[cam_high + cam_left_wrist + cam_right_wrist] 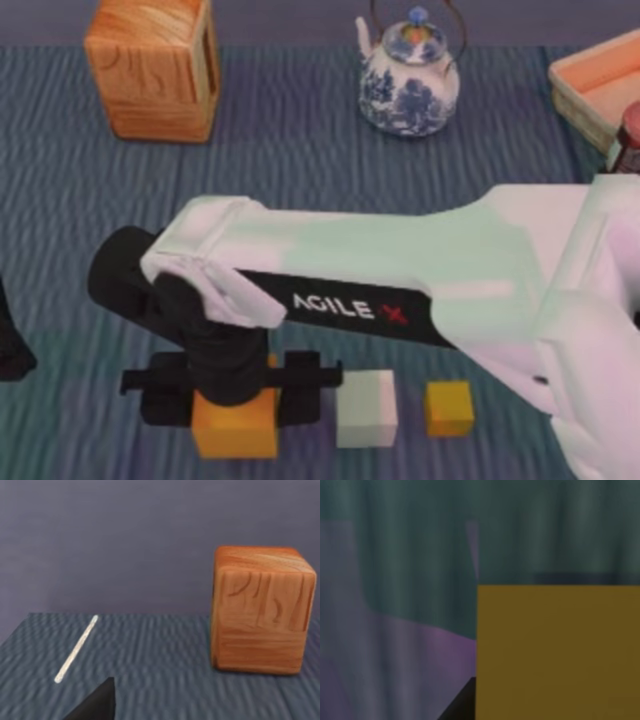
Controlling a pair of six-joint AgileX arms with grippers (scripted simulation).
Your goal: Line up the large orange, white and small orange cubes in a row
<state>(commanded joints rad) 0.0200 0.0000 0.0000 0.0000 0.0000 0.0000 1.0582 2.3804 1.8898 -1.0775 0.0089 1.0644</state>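
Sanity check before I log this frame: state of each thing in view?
Large orange cube: on table, under right gripper, left end of row.
White cube: upright, mid-row.
Small orange cube: upright, right end.
Wood box: upright, far left.
Teapot: upright, lidded.
Left arm: parked at left edge.

R arm (400, 290) reaches left, wrist down; L parked.

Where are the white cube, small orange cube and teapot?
white cube (366, 408): top view, its upper face.
small orange cube (449, 407): top view, its upper face.
teapot (409, 85): top view, its blue-patterned body.
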